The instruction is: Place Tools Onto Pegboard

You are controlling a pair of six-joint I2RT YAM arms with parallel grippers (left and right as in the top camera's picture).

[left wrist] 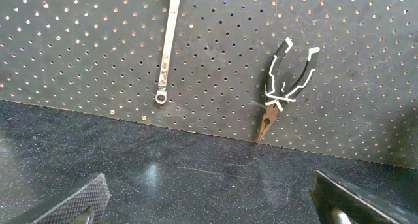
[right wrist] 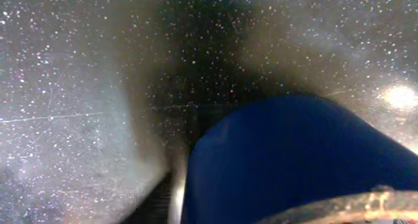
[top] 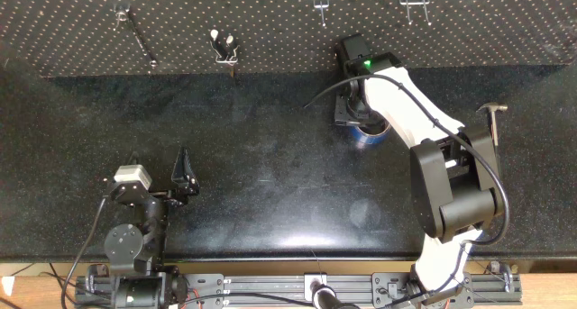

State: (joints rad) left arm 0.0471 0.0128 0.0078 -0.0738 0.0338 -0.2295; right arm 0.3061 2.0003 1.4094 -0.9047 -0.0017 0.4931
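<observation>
A wrench (top: 137, 35) (left wrist: 167, 48) and black-and-white pliers (top: 224, 46) (left wrist: 285, 80) hang on the pegboard (top: 270, 25). A blue roll (top: 370, 134) (right wrist: 294, 159) lies on the black table just in front of the board. My right gripper (top: 357, 111) is down over it, and the roll sits very close to that arm's wrist camera. A hammer (top: 492, 122) lies on the table at the far right. My left gripper (top: 185, 176) (left wrist: 209, 208) stands open and empty at the lower left, facing the board.
Two bare metal hooks (top: 320, 10) (top: 415, 10) stick out of the pegboard's right half. The black table (top: 270, 165) stretches between the two arms. The right arm's white links (top: 424, 120) cross above the hammer's side of the table.
</observation>
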